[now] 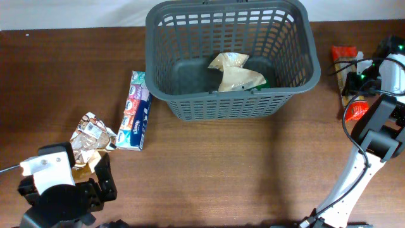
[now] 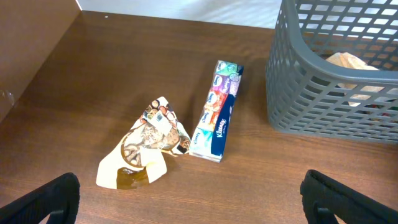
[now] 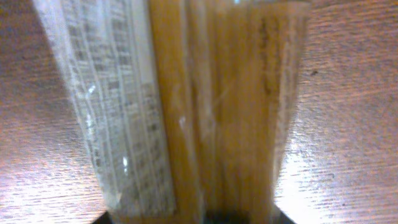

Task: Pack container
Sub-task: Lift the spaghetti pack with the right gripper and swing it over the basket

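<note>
"Looking at the right side, which step is in hand, do you think?" asks Ana.

"I judge it is the picking of the pasta packet [image 3: 211, 112]. The right gripper [image 1: 354, 81] is at 3 o'clock on the surface [image 1: 253, 171]. Its camera is filled by long yellow sticks in a clear wrap with a printed label. Its fingers do not show, so I cannot tell if they are around the packet or only close to it."

"And the container?"

"The container [image 1: 221, 104] stands at 12 o'clock, well apart from that arm, toward its 9 o'clock. One beige packet [image 1: 235, 73] lies near the middle of its base."

"So how to do the step well?"

"Take the packet across its narrow side, near the middle of its length, so it does not tip. The sticks look brittle to me, so the fingers should close gently. Then lift it high enough to pass over the rim, and lay it flat along the long wall, beside the beige packet and not on it."

"What about the other arm?"

"The left gripper [image 2: 189, 186] is at 7 o'clock, its fingers [image 2: 43, 199] wide apart and holding nothing. A crumpled snack packet [image 1: 88, 133] and a tissue pack [image 1: 136, 111] lie just beside each other, at 8 o'clock from the container. I think it is better that this arm waits, so the two arms do not meet over the container."
</note>
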Motion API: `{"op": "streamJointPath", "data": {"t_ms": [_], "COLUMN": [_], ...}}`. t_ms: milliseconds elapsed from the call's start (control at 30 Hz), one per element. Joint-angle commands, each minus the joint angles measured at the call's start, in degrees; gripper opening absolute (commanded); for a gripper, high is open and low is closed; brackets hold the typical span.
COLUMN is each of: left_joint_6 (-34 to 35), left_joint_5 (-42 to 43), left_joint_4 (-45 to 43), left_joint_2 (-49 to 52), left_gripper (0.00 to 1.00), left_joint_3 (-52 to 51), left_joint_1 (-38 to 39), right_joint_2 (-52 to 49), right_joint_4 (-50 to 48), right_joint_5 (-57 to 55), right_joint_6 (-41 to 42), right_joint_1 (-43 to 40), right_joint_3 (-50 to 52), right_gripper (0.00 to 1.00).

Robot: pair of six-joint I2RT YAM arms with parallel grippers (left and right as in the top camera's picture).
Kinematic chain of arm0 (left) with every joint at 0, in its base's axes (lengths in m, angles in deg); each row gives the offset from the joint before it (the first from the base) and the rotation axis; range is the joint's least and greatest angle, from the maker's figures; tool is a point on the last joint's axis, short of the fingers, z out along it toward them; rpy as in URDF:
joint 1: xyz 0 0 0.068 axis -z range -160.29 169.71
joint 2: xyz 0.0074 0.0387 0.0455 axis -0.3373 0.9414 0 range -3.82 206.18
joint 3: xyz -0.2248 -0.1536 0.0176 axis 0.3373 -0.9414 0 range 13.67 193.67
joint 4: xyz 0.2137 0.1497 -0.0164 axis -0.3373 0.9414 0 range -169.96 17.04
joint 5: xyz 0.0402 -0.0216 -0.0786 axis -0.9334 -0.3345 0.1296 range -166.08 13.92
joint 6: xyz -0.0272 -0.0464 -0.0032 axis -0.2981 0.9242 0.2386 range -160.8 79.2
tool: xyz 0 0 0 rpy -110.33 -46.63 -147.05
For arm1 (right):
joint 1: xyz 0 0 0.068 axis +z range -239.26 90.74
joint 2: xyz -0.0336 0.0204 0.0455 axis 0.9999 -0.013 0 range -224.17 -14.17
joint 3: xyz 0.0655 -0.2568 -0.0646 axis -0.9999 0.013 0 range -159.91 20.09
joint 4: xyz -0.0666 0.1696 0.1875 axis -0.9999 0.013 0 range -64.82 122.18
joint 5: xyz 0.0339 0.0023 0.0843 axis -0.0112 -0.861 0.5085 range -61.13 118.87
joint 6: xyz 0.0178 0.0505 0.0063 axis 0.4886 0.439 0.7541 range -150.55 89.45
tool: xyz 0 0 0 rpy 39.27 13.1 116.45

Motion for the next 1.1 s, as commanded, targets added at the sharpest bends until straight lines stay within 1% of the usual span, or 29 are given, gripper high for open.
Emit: {"op": "streamJointPath", "data": {"t_ms": [0, 33, 133, 200, 333, 467, 567, 667, 767, 967, 1067], "left_joint_6": [-0.28, -0.28, -0.28, -0.28, -0.28, -0.28, -0.28, -0.28, -0.28, -0.28, -0.28], "left_joint_5": [0.42, 0.42, 0.42, 0.42, 0.42, 0.42, 0.42, 0.42, 0.42, 0.42, 0.42], "left_joint_4": [-0.11, -0.11, -0.11, -0.11, -0.11, -0.11, -0.11, -0.11, -0.11, -0.11, -0.11], "left_joint_2": [-0.11, -0.11, -0.11, -0.11, -0.11, -0.11, -0.11, -0.11, -0.11, -0.11, -0.11], "left_gripper": [1.00, 1.00, 1.00, 0.99, 0.99, 1.00, 1.00, 1.00, 1.00, 1.00, 1.00], "left_joint_3": [0.28, 0.28, 0.28, 0.28, 0.28, 0.28, 0.28, 0.28, 0.28, 0.28, 0.28], "left_joint_1": [-0.24, -0.24, -0.24, -0.24, -0.24, -0.24, -0.24, -0.24, -0.24, -0.24, -0.24], "right_joint_2": [-0.94, -0.92, -0.92, -0.87, -0.85, -0.63, -0.31, 0.11, 0.17, 0.22, 0.22], "right_joint_4": [-0.46, -0.46, -0.37, -0.46, -0.44, 0.59, 3.06, 4.92, 6.23, 9.11, 11.10], "right_joint_5": [0.52, 0.55, 2.71, 5.14, 10.73, 14.99, 19.87, 25.77, 27.76, 29.88, 33.77], "right_joint_6": [3.87, 4.00, 4.87, 7.45, 11.19, 11.61, 11.72, 12.04, 15.80, 21.77, 22.03], "right_joint_1": [0.33, 0.33, 0.33, 0.33, 0.39, 0.44, 0.44, 0.44, 0.35, 0.28, 0.33], "right_joint_3": [0.52, 0.52, 0.52, 0.50, 0.50, -0.17, -3.08, -9.86, -17.49, -36.70, -47.43], "right_gripper": [0.26, 0.25, 0.07, 0.04, 0.04, 0.04, 0.04, 0.04, 0.04, 0.04, 0.04]}}
